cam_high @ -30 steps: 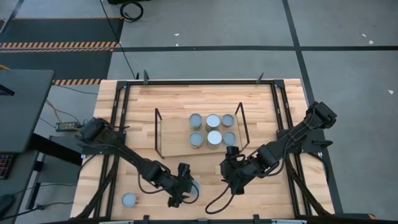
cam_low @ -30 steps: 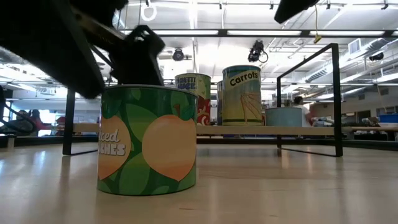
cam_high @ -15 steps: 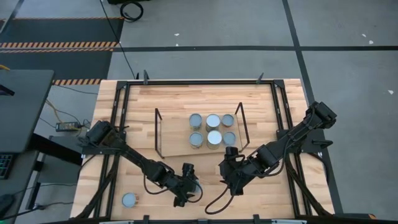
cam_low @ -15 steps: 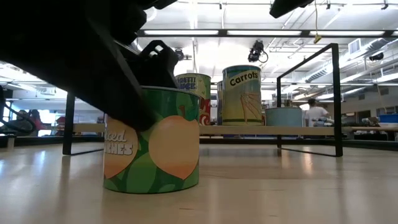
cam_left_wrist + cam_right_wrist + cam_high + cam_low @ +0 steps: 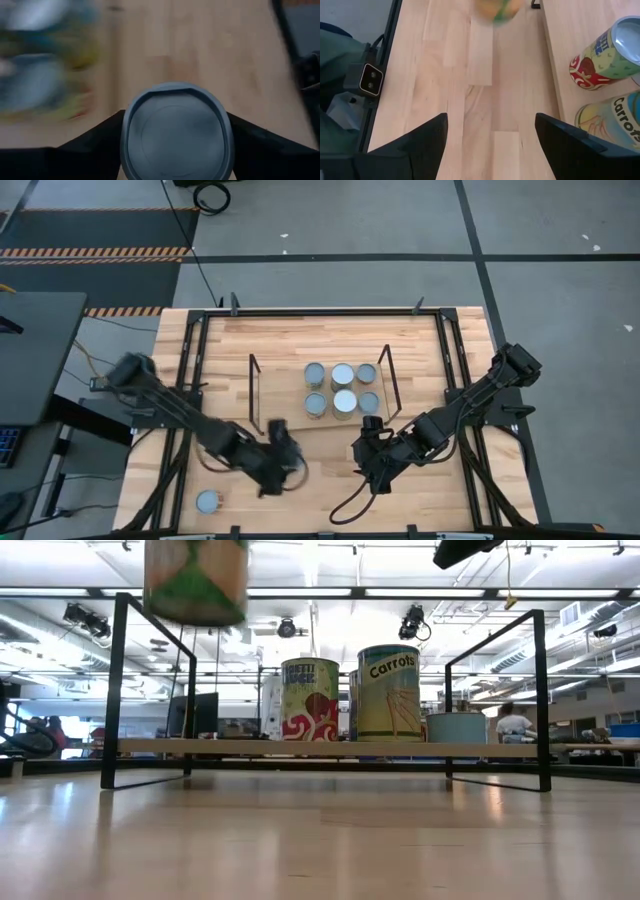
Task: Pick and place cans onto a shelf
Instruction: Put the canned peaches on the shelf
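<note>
My left gripper (image 5: 275, 463) is closing its two dark fingers (image 5: 92, 142) on a green can (image 5: 195, 578), and I am seeing it pressed on both sides of the can's round grey lid in the left wrist view. In the low view this can is hanging high above the table (image 5: 330, 335), clear of the wood, near the left wire frame of the shelf (image 5: 330, 748). From above, the left gripper is in front of the shelf's left end, near it but not over it.

My right gripper (image 5: 490, 145) is waiting over the table in front of the shelf's right part, and its fingers are standing wide apart with nothing between them.

Six cans are standing on the right half of the shelf in two rows of three; two of them have brighter white lids (image 5: 345, 401). In the low view I am reading "Carrots" on one can (image 5: 388, 692), and beside it is a red-patterned can (image 5: 309, 699). One more can (image 5: 208, 501) is standing alone near the table's front left corner, well apart from the shelf.
</note>
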Controlling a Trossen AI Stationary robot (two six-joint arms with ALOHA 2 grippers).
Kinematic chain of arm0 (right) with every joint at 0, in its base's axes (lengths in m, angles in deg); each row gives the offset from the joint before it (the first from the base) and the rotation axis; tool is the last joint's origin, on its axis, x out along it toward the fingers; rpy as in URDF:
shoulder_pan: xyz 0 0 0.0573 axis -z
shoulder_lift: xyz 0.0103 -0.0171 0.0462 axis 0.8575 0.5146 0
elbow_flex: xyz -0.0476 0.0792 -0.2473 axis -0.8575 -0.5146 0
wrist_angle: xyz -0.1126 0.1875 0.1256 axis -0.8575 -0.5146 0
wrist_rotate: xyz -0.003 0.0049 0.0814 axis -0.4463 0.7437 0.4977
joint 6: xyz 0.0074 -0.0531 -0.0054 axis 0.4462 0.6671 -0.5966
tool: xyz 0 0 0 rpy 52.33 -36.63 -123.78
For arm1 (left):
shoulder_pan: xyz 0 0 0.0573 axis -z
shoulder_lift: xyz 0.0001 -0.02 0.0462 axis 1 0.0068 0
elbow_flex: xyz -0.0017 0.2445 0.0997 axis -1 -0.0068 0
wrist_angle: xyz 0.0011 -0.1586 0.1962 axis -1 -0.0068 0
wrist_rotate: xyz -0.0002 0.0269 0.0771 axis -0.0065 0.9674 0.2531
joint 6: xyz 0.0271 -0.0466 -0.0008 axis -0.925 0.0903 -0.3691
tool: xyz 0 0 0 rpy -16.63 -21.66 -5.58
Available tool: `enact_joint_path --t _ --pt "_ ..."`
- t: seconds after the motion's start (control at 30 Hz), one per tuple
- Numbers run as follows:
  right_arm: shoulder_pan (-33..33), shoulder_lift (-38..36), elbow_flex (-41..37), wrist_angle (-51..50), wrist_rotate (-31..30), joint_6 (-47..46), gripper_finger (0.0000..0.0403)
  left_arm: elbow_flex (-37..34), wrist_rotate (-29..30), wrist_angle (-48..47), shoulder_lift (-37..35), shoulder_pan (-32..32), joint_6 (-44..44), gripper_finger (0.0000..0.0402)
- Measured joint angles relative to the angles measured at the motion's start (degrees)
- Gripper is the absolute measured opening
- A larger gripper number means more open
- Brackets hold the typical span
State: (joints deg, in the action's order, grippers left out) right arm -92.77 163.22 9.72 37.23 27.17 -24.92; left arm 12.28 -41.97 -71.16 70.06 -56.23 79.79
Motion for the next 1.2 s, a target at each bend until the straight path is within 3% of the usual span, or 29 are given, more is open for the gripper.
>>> enact_joint_path --t 0.17,0.23,0.43,0.6,0.77,1.2 --pt "0.0 0.0 0.02 0.58 -0.03 -0.22 0.0306 0.07 13.5 -14.23 -8.65 -3.37 6.49 0.0285" --pt "0.0 0.0 0.02 0.53 -0.08 -0.2 0.0306 0.05 15.29 -15.47 -8.78 -6.05 7.04 0.0286" --pt "0.0 0.0 0.02 0.88 -0.08 -0.39 0.0306 -0.06 7.98 -14.02 -4.74 -14.43 3.88 0.0288" --pt "-0.7 -0.01 0.02 1.27 -0.08 -2.76 0.0306 -0.11 7.18 -15.02 -1.21 -18.36 3.0 0.0289" --pt "-1.98 0.0 0.02 1.41 -0.07 -2.92 0.0306 -5.7 1.58 -10.5 -0.3 -21.54 4.46 0.029" --pt "-2.91 0.0 0.02 2.04 -0.08 -2.79 0.0306 -11.03 -3.16 -1.3 -0.49 -22.18 3.28 0.0291"
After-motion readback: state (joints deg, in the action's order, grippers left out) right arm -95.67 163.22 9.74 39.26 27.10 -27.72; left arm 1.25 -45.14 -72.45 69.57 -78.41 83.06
